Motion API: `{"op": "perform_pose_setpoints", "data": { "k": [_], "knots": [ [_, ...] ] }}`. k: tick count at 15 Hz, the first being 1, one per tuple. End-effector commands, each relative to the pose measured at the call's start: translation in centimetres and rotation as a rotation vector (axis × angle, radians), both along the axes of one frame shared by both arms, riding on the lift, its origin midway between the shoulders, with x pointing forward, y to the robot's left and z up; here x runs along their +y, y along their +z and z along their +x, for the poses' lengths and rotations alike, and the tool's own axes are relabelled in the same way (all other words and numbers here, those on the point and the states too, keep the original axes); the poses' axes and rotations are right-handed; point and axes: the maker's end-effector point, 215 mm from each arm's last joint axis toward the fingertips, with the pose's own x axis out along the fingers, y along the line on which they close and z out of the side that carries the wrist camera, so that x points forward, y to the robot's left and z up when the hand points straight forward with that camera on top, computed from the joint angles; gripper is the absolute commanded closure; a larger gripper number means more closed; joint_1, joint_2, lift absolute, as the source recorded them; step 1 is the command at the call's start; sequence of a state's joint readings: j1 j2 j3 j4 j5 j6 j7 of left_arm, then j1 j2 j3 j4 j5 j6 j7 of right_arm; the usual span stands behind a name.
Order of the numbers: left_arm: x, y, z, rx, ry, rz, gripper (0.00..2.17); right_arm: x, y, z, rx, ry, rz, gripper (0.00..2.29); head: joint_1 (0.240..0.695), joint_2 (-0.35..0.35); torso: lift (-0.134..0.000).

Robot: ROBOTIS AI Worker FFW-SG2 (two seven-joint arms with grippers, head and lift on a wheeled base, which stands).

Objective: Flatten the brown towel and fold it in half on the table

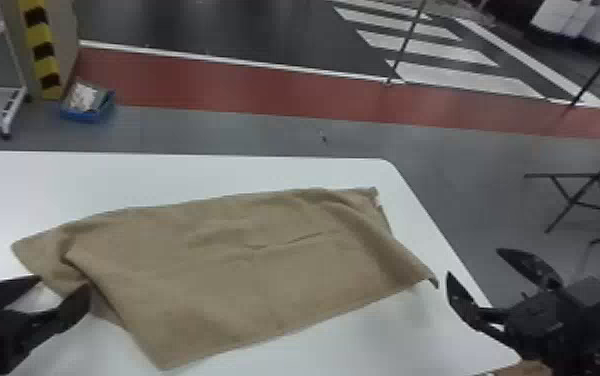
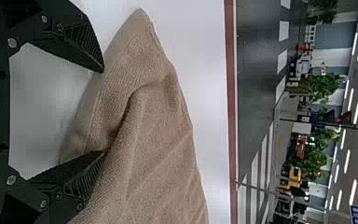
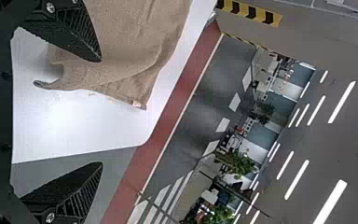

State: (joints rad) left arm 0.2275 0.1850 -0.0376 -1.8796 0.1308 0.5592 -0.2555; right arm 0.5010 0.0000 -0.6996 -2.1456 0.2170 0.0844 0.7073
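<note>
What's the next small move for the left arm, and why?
I'd probably ease the left gripper slightly forward and close it on the brown towel: its open fingers sit at the towel's left end, where a crease shows the cloth isn't flat.

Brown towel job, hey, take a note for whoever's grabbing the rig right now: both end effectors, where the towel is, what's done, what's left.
Left end effector: open, at the towel's left end, not clamped on it.
Right end effector: open and empty, just off the towel's right end.
Brown towel: on the white table, slanting across it.
Done: broadly spread, but wrinkled, with a deep crease at the left end. The cloth is doubled over itself there.
Left: probably smooth the creases, then finish a neat half fold.
</note>
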Motion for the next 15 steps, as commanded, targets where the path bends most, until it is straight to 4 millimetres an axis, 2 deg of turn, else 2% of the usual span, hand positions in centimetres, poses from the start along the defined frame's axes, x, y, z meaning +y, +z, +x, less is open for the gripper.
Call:
{"op": "perform_pose_setpoints", "data": {
  "k": [1, 2, 3, 4, 6, 7, 9, 11, 13, 15],
  "knots": [
    [0.2, -0.5, -0.2, 0.012, -0.003, 0.026, 0.42, 0.0, 0.1, -0.2, -0.006, 0.004, 0.0, 0.09, 0.695, -0.337, -0.128],
    [0.2, -0.6, -0.3, 0.012, -0.007, 0.035, 0.53, 0.0, 0.1, -0.3, -0.005, 0.004, -0.001, 0.09, 0.695, -0.336, -0.128],
    [0.0, -0.5, -0.4, 0.012, -0.02, 0.03, 0.77, -0.1, -0.1, -0.3, -0.003, 0.003, 0.001, 0.09, 0.695, -0.336, -0.128],
    [-0.2, -0.3, -0.5, 0.008, -0.031, 0.026, 1.12, -0.1, -0.1, -0.3, -0.003, 0.003, 0.001, 0.09, 0.695, -0.337, -0.128],
    [-0.2, 0.3, -0.7, -0.001, -0.039, 0.022, 1.67, 0.0, -0.2, -0.3, -0.004, 0.006, 0.001, 0.09, 0.695, -0.342, -0.128],
    [-0.1, 0.8, -0.8, -0.009, -0.04, 0.027, 1.81, 0.1, -0.1, -0.3, -0.004, 0.008, -0.001, 0.09, 0.695, -0.344, -0.128],
    [0.9, 2.2, -1.3, 0.012, -0.071, 0.032, 1.83, 0.1, -0.1, -0.5, -0.007, 0.01, -0.003, 0.09, 0.695, -0.343, -0.128],
    [2.8, 4.3, -1.8, 0.064, -0.171, 0.029, 1.83, -0.1, 0.0, -0.9, -0.011, 0.011, -0.004, 0.09, 0.695, -0.343, -0.128],
    [4.2, 7.6, -1.3, 0.141, -0.283, 0.003, 1.83, 0.1, 0.2, -0.9, -0.022, 0.022, -0.01, 0.09, 0.695, -0.344, -0.128],
    [4.7, 10.3, -0.3, 0.146, -0.336, 0.016, 1.83, 0.7, 0.1, -1.0, -0.028, 0.038, -0.015, 0.09, 0.695, -0.326, -0.128]
  ]
}}
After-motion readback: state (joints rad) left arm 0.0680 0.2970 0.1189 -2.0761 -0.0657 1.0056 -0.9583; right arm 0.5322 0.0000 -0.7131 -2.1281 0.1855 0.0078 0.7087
